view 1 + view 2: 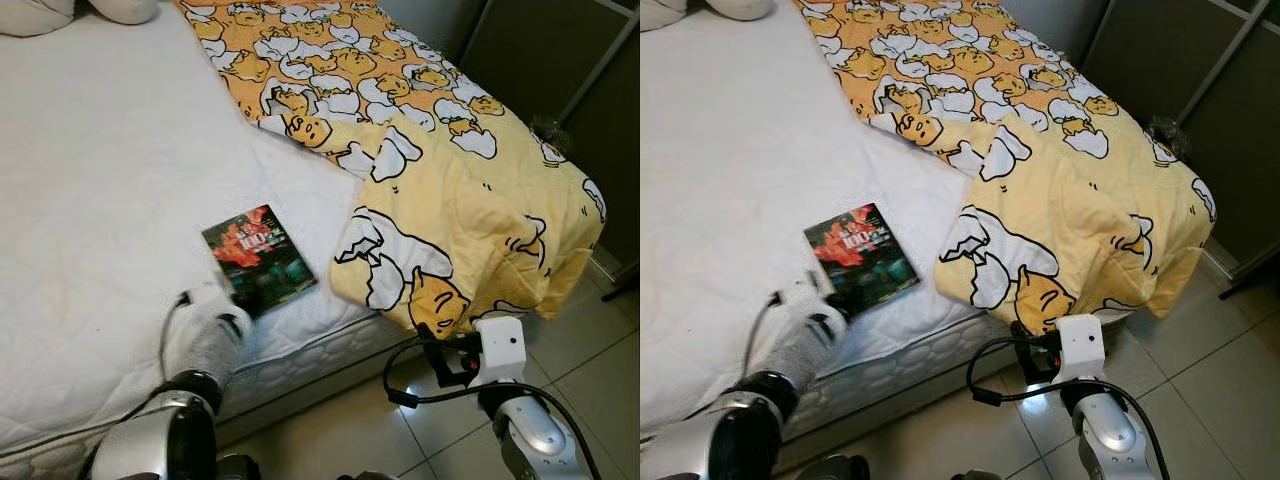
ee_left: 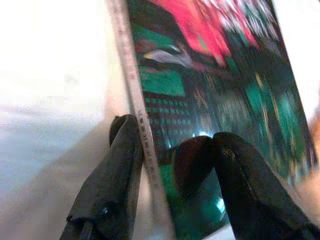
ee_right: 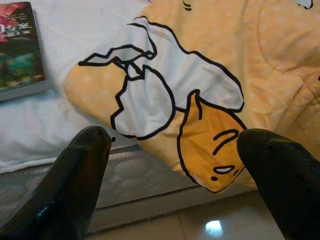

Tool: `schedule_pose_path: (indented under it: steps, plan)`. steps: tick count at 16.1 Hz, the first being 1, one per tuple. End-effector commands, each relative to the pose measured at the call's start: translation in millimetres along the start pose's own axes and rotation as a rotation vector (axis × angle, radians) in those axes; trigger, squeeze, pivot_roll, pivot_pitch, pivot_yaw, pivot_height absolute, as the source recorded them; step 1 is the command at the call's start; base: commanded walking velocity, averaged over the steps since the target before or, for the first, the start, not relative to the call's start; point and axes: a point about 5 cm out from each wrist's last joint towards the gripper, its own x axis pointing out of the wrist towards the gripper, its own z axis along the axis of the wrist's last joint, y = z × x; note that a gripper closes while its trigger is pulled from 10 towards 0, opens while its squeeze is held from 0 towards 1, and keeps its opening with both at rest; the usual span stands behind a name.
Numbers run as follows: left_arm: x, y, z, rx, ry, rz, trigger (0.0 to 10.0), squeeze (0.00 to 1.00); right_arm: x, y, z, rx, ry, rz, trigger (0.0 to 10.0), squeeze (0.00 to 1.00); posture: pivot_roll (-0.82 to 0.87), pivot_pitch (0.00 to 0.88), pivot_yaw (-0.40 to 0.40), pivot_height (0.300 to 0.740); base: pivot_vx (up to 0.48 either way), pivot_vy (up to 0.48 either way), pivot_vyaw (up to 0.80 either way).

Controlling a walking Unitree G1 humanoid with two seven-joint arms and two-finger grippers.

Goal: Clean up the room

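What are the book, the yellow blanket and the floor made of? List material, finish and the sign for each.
Book: paper with a glossy printed cover, likely a paperback; the left wrist view shows sheen and a thin edge.
Yellow blanket: soft, matte printed fabric; it folds and drapes over the bed's corner.
Floor: glazed tile, probably ceramic; grout lines and reflected light.

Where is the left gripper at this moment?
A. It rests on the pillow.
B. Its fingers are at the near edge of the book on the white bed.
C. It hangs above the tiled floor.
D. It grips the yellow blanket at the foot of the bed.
B: in the left wrist view the left gripper has one black finger on each side of the edge of the book, which lies on the white mattress.
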Motion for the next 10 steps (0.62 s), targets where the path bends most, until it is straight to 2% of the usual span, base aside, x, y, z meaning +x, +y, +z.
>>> schedule_pose_path:
  steps: [1,4,8,9,10]
  plan:
    - [-1.1,-10.7,-20,0.034,0.080,-0.055,0.0,0.00,-2.0,-5.5,3,-0.007,-0.004,-0.018,10.0,0.00,-0.18,0.085,-0.131,0.740,0.000,0.000,0.00]
    - [-0.8,-13.8,-21,0.053,0.094,-0.085,0.0,0.00,-2.0,-1.5,2,0.001,-0.004,-0.016,10.0,0.00,-0.18,0.085,-0.126,0.740,0.000,0.000,0.00]
    - [1.5,-16.1,-9,-0.150,0.030,-0.098,0.0,0.00,0.5,-2.1,3,0.004,-0.006,-0.018,10.0,0.00,-0.17,0.078,-0.121,0.740,0.000,0.000,0.00]
    - [1.9,-16.9,-6,-0.167,0.016,-0.104,0.0,0.00,0.9,-2.0,3,0.004,-0.006,-0.018,10.0,0.00,-0.17,0.077,-0.120,0.740,0.000,0.000,0.00]
    - [3.4,-20.2,6,-0.182,-0.036,-0.141,0.0,0.00,2.3,-1.6,2,0.005,-0.010,-0.019,10.0,0.00,-0.16,0.072,-0.113,0.740,0.000,0.000,0.00]
